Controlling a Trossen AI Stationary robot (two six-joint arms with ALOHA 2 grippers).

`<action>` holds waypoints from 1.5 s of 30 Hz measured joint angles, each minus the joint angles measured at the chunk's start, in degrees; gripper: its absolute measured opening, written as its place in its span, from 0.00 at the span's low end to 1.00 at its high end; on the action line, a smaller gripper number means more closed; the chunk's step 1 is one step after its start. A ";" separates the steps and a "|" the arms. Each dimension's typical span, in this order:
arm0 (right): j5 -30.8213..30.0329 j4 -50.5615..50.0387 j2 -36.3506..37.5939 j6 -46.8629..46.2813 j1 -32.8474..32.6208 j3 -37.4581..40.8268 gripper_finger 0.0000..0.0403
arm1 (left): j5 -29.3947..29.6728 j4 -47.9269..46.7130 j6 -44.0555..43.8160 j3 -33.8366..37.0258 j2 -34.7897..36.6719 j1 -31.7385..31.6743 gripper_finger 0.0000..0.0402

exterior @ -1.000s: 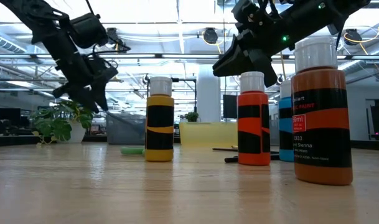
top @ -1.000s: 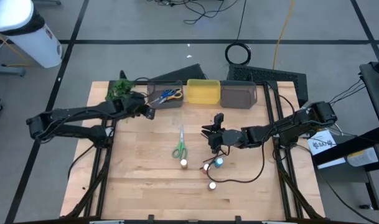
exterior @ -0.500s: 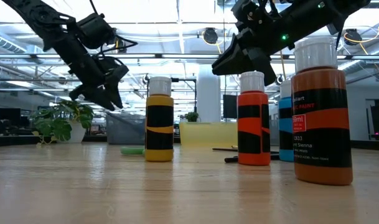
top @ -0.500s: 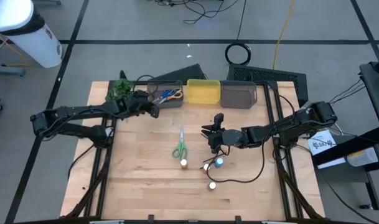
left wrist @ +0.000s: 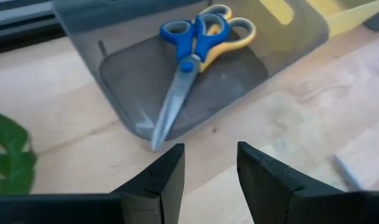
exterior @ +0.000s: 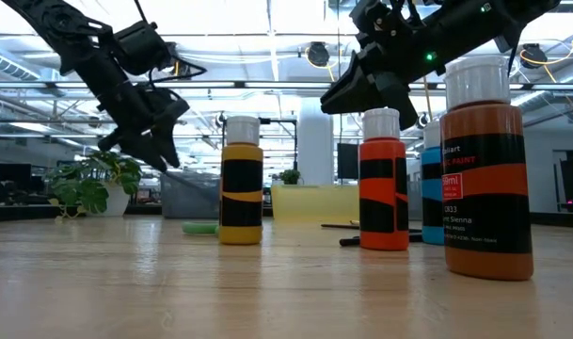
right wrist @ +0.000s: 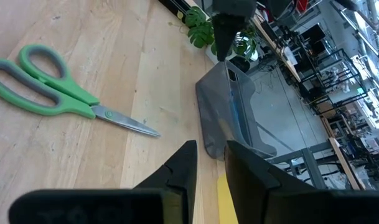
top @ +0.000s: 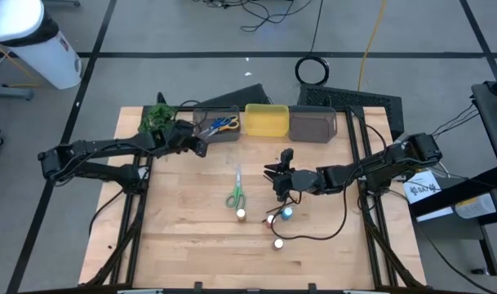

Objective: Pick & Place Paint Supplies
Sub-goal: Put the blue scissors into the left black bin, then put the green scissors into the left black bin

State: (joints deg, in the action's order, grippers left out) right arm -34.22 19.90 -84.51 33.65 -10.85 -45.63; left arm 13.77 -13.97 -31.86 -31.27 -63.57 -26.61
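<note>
Scissors with green handles (top: 236, 196) lie flat on the bare wood just below the middle of the high view, their long axis running nearly up and down the frame: blades toward the top, handle loops toward the bottom. That axis is what the next grasp probably turns on. The right gripper (top: 274, 180) hangs just to the right of them, near the middle of the frame, and looks nearer to them than the left gripper (top: 201, 148) does. In the right wrist view the same scissors sit at the left edge, off to one side of the fingers (right wrist: 180, 167), not between them; those fingers stand only a narrow gap apart and hold nothing. Reaching the scissors would likely mean moving left in the high view and turning the jaws across the blades.

Four small paint bottles (top: 274, 224) stand in a loose cluster just below the right gripper, lower centre of the high view, with what seem to be thin dark brushes among them, though these are hard to make out.

The left gripper hovers at the upper left, beside the grey bin (top: 216, 126), which already contains blue and yellow scissors (left wrist: 195, 46). Its fingers are apart and empty.
</note>
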 joint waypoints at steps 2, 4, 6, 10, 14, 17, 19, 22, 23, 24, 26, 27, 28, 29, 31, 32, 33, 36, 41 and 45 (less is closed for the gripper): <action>0.00 0.00 0.00 0.00 0.00 0.00 0.17 | 1.63 -0.77 -0.15 0.00 0.00 0.00 0.38; 0.00 0.00 0.00 0.00 -0.01 0.00 0.17 | 3.18 -0.86 -0.16 0.00 -0.02 -0.04 0.38; 0.00 0.00 0.00 0.00 0.00 0.00 0.17 | 4.75 -0.77 -0.16 0.00 -0.02 -0.04 0.38; 0.00 0.02 0.00 0.00 0.00 0.00 0.17 | 7.54 -0.10 -0.09 0.00 -0.04 -0.04 0.38; 0.00 0.02 0.00 0.00 -0.02 0.00 0.17 | 7.53 1.41 0.28 0.00 -0.08 -0.04 0.38; 0.00 0.02 0.00 0.00 0.00 -0.02 0.17 | 7.50 2.41 0.61 0.00 -1.04 -0.04 0.38; 0.00 0.02 0.00 0.00 0.00 -0.02 0.17 | 7.36 2.04 0.64 0.00 -1.94 -0.04 0.38; 0.00 0.02 0.00 0.00 -0.01 -0.02 0.17 | 7.03 2.05 1.26 0.00 -2.81 -0.04 0.38; 0.00 0.02 0.00 0.00 0.00 -0.02 0.17 | 7.23 2.05 1.83 0.00 -2.80 -0.12 0.38; 0.01 0.02 0.00 0.00 0.00 -0.02 0.17 | 7.66 2.09 1.92 0.00 -2.82 -0.19 0.38; 0.01 0.03 0.00 0.00 0.00 -0.02 0.17 | 8.21 2.10 1.53 0.00 -2.70 -0.49 0.38; 0.02 0.02 0.00 0.00 -0.02 -0.02 0.17 | 8.32 2.31 1.27 0.00 -2.67 -0.57 0.38; 0.00 0.02 0.00 0.00 0.00 -0.02 0.17 | 8.32 2.64 1.29 0.00 -2.67 -0.68 0.38; 0.02 0.02 0.00 0.00 0.00 -0.02 0.17 | 8.34 3.00 1.47 0.00 -2.67 -0.74 0.38; 0.00 0.03 0.00 0.00 -0.01 -0.02 0.17 | 8.78 4.48 2.50 0.00 -2.82 -0.74 0.38; 0.00 0.02 0.00 0.00 -0.02 -0.02 0.17 | 8.88 5.57 3.14 0.00 -2.86 -0.74 0.38; 0.00 0.02 0.00 0.00 -0.02 -0.02 0.17 | 8.94 6.33 3.73 0.00 -2.86 -0.74 0.38; 0.00 0.02 0.00 0.00 -0.01 -0.02 0.17 | 8.78 8.61 4.42 0.00 -2.83 -0.68 0.38; 0.00 0.02 0.00 0.00 -0.02 -0.02 0.17 | 4.72 10.73 5.26 0.00 -2.75 -0.57 0.38; 0.02 0.07 0.00 -0.28 0.00 -0.02 0.17 | -1.82 15.29 8.19 0.03 -1.81 -0.57 0.38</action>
State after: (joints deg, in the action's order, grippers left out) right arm -34.20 19.97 -84.51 33.37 -10.85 -45.65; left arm 11.95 1.33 -23.67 -31.24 -65.38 -27.18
